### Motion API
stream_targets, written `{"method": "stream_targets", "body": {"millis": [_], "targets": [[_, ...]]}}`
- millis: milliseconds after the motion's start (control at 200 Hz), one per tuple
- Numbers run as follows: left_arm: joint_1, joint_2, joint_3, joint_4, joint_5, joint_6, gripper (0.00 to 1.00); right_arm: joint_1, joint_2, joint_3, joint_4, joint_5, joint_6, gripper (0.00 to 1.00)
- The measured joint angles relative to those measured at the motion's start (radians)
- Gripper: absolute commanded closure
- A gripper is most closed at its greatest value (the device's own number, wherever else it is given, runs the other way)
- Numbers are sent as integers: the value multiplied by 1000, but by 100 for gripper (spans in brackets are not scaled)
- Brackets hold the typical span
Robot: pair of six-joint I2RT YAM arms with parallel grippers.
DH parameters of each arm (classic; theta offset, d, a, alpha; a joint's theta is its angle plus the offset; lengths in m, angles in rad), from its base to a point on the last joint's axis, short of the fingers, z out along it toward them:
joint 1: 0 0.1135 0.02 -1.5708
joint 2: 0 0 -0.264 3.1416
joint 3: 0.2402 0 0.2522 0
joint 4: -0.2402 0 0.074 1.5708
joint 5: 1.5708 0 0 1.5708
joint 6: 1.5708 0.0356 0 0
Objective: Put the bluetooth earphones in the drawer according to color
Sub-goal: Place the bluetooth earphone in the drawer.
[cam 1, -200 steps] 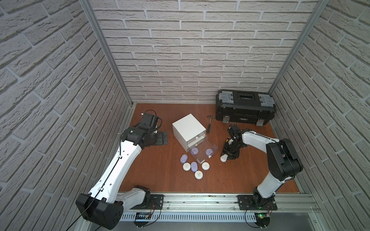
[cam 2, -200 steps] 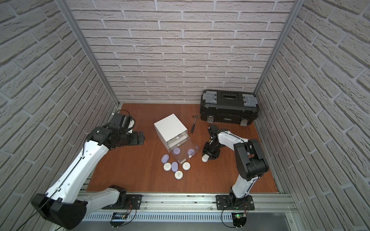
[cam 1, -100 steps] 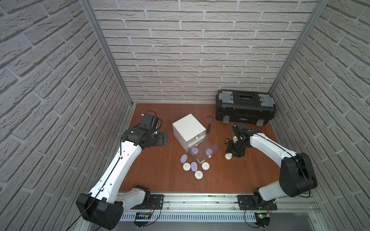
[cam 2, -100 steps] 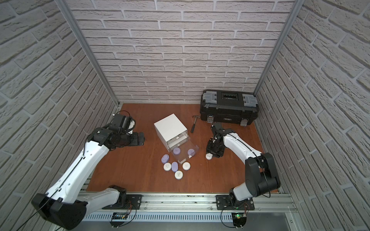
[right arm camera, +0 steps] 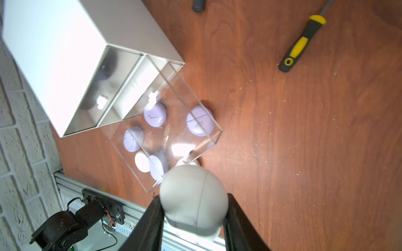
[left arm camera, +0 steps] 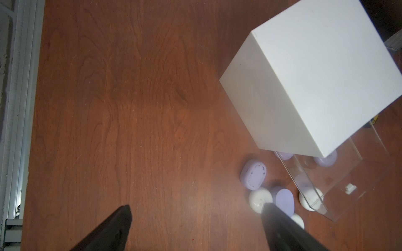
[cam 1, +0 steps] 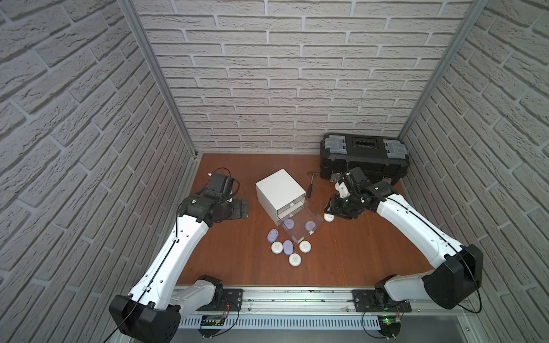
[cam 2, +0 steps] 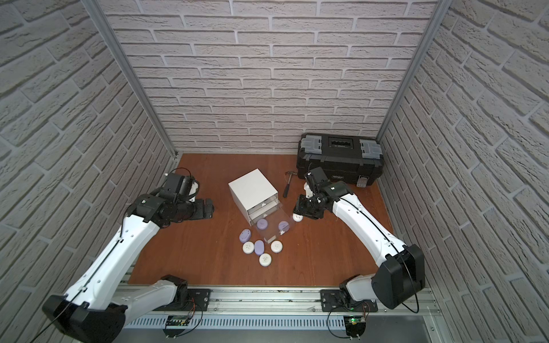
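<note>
The drawer cabinet [cam 1: 280, 193] [cam 2: 252, 190] is a white cube, and its clear bottom drawer [right arm camera: 208, 139] is pulled out with lavender earphones [cam 1: 288, 224] [right arm camera: 154, 114] inside. In front of it on the table lie loose earphones, lavender [cam 1: 272, 236] [left arm camera: 253, 173] and white [cam 1: 294, 259] [cam 2: 265, 259]. My right gripper [cam 1: 335, 212] [right arm camera: 194, 208] is shut on a white earphone case [cam 1: 329, 217] [cam 2: 298, 217] [right arm camera: 191, 189], just beside the open drawer's right corner. My left gripper [cam 1: 237, 208] [left arm camera: 197, 208] hangs open over bare table, left of the cabinet.
A black toolbox [cam 1: 364, 160] stands at the back right, with a hammer [cam 1: 311, 182] between it and the cabinet. A yellow-handled screwdriver [right arm camera: 302, 43] lies on the wood near the right arm. Brick walls close in three sides; a metal rail [cam 1: 297, 297] runs along the front.
My right arm's elbow has swung out to the right, and the white case in its gripper has shifted back and toward the open drawer. The left arm has not moved.
</note>
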Motion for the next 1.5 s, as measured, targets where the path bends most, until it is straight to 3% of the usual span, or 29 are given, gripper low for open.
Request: {"method": "stream_targets", "body": {"millis": [570, 1500], "targets": [[-29, -5, 0, -1, -4, -21, 2, 201, 260, 66, 114, -21, 43, 67], [-30, -20, -16, -5, -11, -21, 2, 257, 452, 192, 179, -8, 96, 63]]}}
